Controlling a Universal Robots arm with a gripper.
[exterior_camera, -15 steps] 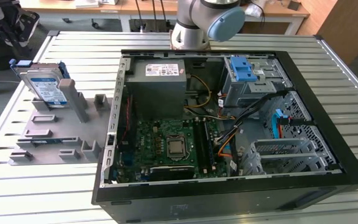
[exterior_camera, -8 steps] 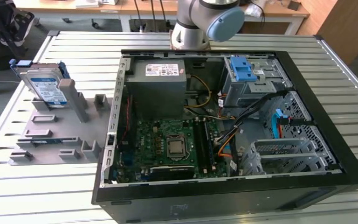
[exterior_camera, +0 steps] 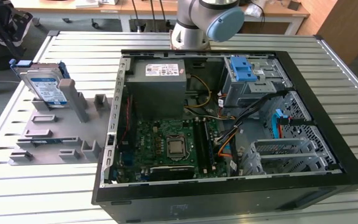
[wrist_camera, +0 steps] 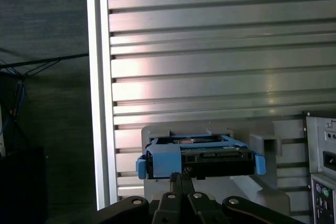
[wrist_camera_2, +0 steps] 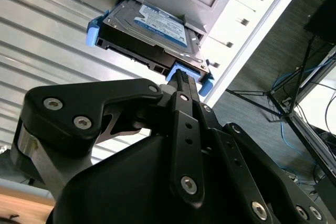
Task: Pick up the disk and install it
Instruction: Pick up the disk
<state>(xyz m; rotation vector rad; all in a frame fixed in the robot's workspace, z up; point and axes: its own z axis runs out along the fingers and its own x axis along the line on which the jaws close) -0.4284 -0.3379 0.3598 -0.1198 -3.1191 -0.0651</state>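
Note:
The disk point(exterior_camera: 45, 86) is a silver hard drive with a white-and-blue label and a blue carrier frame. It stands on edge in a slot of the grey fixture point(exterior_camera: 54, 130) at the exterior view's left. In both wrist views the disk point(wrist_camera_2: 157, 24) point(wrist_camera: 197, 156) lies just beyond my fingertips. My gripper point(wrist_camera_2: 181, 80) point(wrist_camera: 181, 178) is shut, its two black fingers pressed together with nothing between them. Its tips line up with the blue tab on the carrier's near edge. Whether they touch it I cannot tell.
An open computer case point(exterior_camera: 347, 154) lies on the slatted metal table point(exterior_camera: 54, 196). Inside it are a grey power-supply box point(exterior_camera: 160, 79), a motherboard point(exterior_camera: 173, 144), a metal cage with a blue latch point(exterior_camera: 244, 70) and a lower wire cage point(exterior_camera: 285, 154). The table edge point(wrist_camera: 100, 103) runs close beside the fixture.

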